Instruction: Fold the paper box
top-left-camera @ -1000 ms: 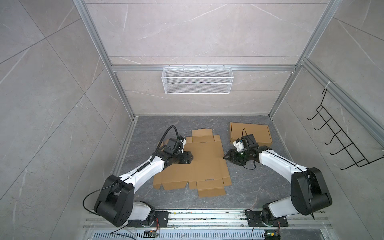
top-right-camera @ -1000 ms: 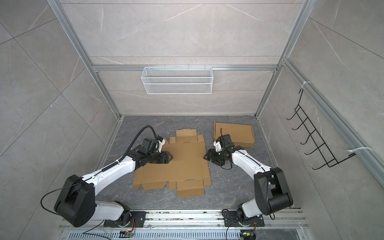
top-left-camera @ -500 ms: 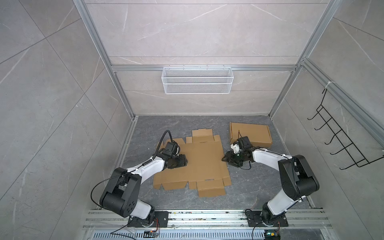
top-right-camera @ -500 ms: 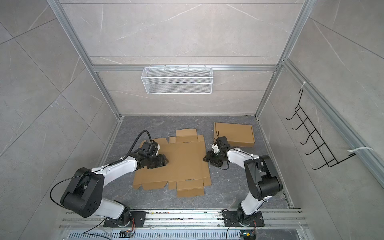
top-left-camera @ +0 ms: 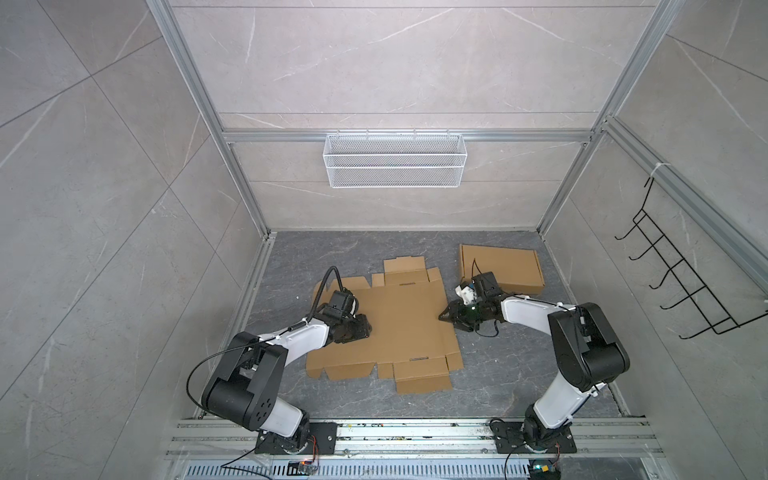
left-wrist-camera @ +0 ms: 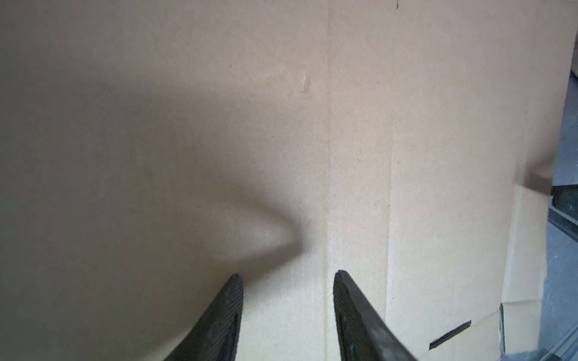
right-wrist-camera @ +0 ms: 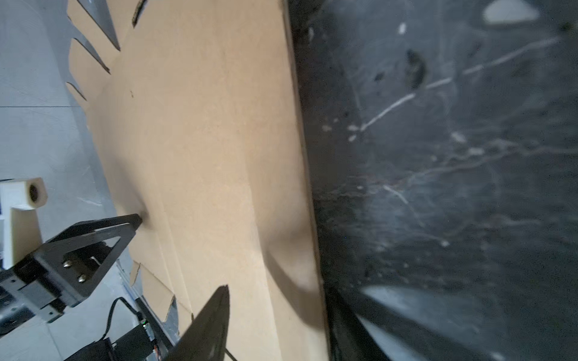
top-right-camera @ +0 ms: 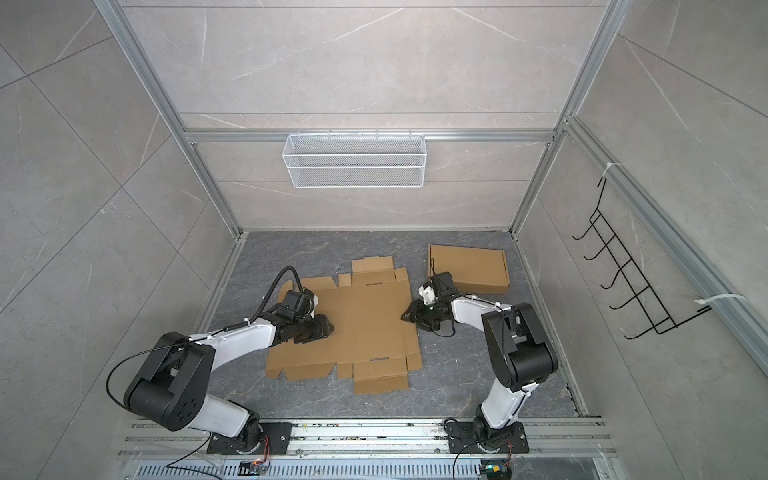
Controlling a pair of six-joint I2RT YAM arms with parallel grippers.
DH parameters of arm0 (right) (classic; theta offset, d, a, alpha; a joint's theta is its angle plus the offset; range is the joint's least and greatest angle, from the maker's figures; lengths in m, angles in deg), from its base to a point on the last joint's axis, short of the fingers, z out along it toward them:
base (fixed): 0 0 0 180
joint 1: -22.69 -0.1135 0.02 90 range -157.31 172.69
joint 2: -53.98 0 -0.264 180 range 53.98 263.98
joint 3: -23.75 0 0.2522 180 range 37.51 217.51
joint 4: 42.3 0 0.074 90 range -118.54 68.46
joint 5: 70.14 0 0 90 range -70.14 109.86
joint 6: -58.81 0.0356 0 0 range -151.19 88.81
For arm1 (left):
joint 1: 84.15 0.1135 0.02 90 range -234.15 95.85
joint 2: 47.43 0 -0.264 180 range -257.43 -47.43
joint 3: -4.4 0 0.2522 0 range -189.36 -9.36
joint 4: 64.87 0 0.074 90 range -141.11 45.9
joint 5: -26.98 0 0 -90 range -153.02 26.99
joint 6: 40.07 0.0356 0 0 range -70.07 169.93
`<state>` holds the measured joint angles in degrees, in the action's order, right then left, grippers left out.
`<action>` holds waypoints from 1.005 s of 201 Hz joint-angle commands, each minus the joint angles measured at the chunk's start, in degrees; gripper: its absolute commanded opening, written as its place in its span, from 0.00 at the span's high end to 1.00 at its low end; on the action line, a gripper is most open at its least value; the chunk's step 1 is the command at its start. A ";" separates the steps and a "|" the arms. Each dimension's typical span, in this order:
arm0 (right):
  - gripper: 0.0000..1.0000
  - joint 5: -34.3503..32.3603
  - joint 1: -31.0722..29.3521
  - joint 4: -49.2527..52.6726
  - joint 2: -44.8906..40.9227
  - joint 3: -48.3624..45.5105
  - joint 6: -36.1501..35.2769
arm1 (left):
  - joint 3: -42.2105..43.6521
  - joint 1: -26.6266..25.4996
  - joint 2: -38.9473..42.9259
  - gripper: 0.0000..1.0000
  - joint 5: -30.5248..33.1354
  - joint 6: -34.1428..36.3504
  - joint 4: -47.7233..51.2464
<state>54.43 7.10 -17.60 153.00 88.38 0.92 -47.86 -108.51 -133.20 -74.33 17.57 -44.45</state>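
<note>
The flat cardboard box (top-left-camera: 409, 328) lies unfolded on the grey table (top-left-camera: 498, 374), just below the middle of both top views. The left gripper (left-wrist-camera: 286, 275) hangs over its left part, jaws apart and empty. The right gripper (top-left-camera: 441, 318) sits at the sheet's right edge; whether it pinches that edge, I cannot tell.

Left claw (top-left-camera: 365, 329) sits on the flat paper box (top-left-camera: 409, 336), right claw (top-left-camera: 443, 317) at its right edge.
</note>
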 commanded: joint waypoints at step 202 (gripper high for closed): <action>0.94 -31.49 -11.99 24.64 3.68 18.75 -15.13 | 0.65 0.10 6.65 0.58 -2.94 0.14 4.63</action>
<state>30.23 -3.85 0.72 156.76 104.62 -9.28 -46.40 -108.29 -131.02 -76.01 16.70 -44.80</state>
